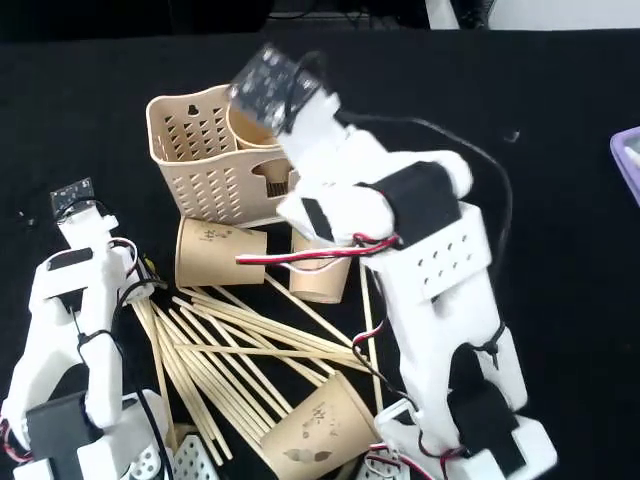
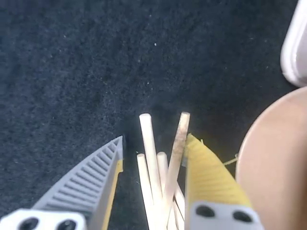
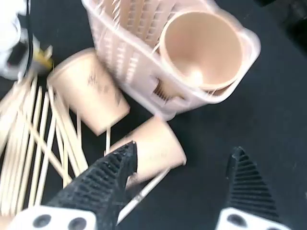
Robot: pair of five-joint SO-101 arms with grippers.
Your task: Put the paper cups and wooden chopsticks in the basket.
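The basket (image 1: 205, 160) stands on the black counter (image 1: 560, 250), at about 11 o'clock from its middle, with one paper cup (image 1: 248, 132) sitting inside it. Two more cups lie on their sides just at the basket's 6 o'clock: the left cup (image 1: 220, 252), and the half-hidden cup (image 1: 320, 282) under the right arm. From these the wooden chopsticks (image 1: 230, 350) fan out toward 6 o'clock, and a fourth cup (image 1: 320, 430) lies at the pile's 5 o'clock end. The left gripper (image 2: 154, 139) is moderately parted, with the ends of several chopsticks between its jaws and one stick touching the yellow jaw. The right gripper (image 3: 184, 147) is spread wide and holds nothing. It hangs over the counter just beside the basket and the half-hidden cup.
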